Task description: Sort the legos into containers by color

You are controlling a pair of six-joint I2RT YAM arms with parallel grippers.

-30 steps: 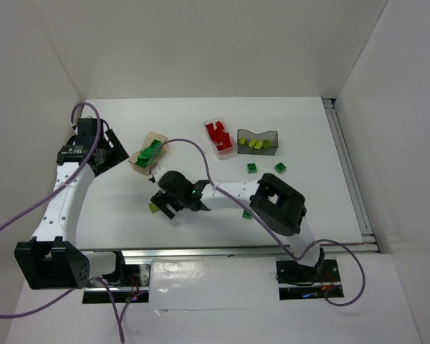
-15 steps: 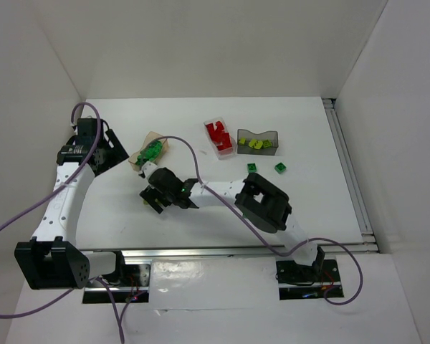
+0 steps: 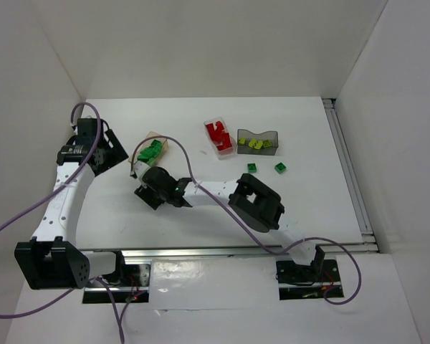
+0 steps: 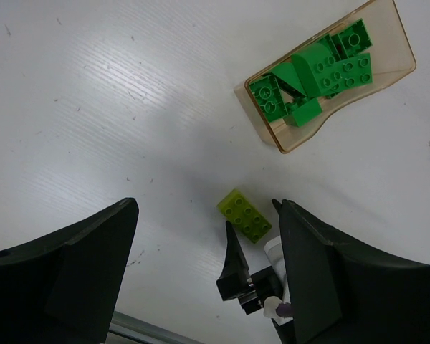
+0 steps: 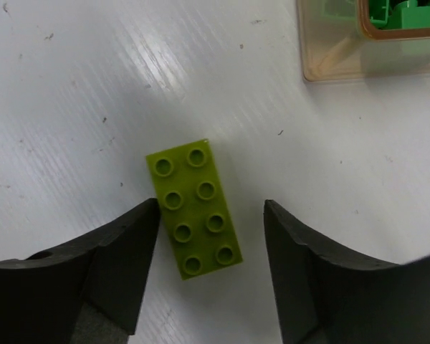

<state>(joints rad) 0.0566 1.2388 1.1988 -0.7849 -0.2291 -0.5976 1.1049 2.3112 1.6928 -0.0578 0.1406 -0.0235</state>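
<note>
One lime brick (image 5: 194,208), studs up, lies lengthwise inside the right gripper (image 5: 210,209).

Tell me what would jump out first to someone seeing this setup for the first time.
The right gripper straddles a single lime brick on the white table, jaws open on either side, near the tan container holding dark green bricks. Further back, the bright red bricks in the clear container stand out, next to lime ones in the grey container.
</note>
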